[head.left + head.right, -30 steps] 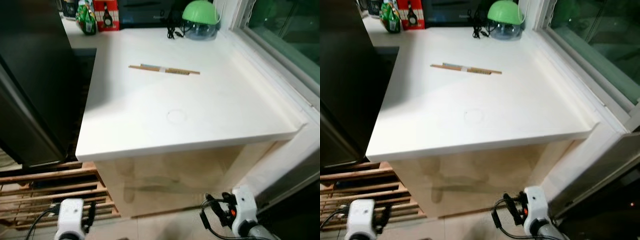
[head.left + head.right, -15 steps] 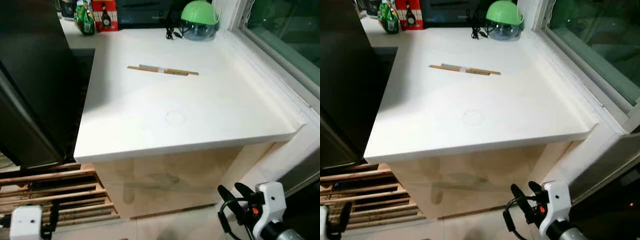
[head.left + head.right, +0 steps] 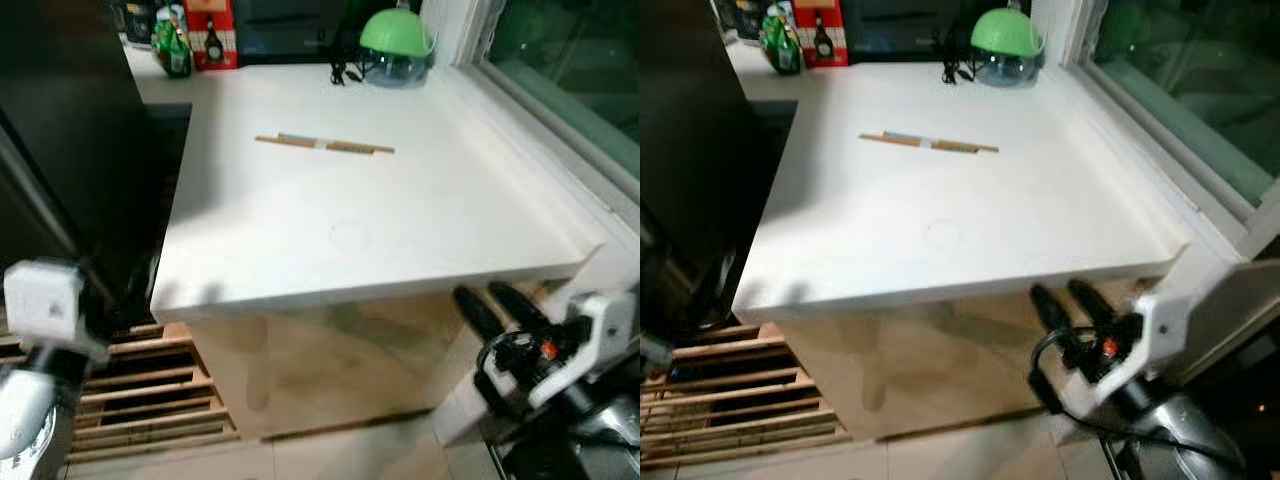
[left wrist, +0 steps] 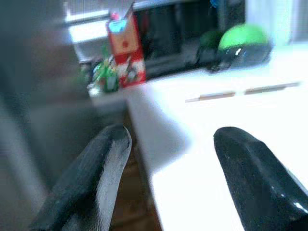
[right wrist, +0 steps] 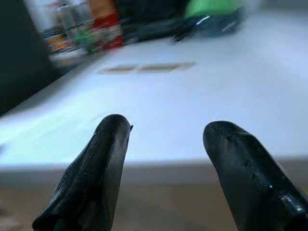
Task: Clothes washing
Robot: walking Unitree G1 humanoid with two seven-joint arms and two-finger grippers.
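I am standing in front of the white counter (image 3: 400, 210). My right gripper (image 3: 497, 303) is hanging just below the front edge of the counter, near its right corner, with its two black fingers spread apart and gripping nothing. My left gripper (image 4: 168, 144) is pointing at the left front corner of the counter, its fingers also apart and empty. Further on the counter, two thin wooden sticks are lying flat. At the far end of the counter, a green dome (image 3: 397, 33), a red box (image 3: 210, 32) and a green bottle (image 3: 174, 45) are standing. I am seeing no clothes here.
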